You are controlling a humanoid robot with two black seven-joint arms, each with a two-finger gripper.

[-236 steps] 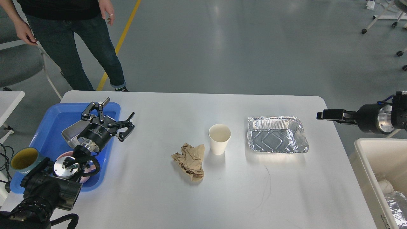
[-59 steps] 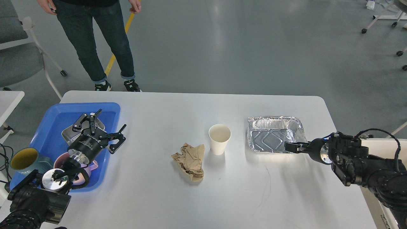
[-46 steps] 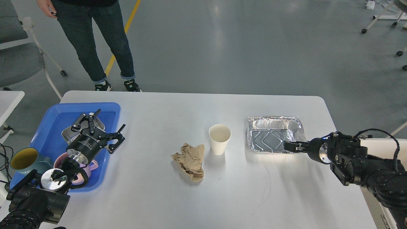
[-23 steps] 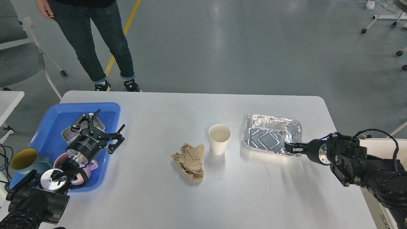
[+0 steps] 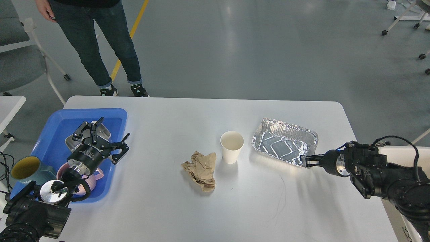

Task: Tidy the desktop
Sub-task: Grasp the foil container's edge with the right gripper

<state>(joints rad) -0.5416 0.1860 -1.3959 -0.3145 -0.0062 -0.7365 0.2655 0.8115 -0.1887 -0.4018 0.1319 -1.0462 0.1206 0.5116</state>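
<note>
Desktop (image 5: 161, 208) white; right end effector (image 5: 306, 160) clamps foil tray (image 5: 284, 141), left (image 5: 100, 134) spread

right tool (image 5: 308, 160) gripping foil tray (image 5: 284, 141), desktop (image 5: 188, 205)

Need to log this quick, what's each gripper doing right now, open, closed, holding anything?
Left gripper: open, empty, above the blue tray.
Right gripper: shut on the foil tray, pinching its near right rim.
</note>
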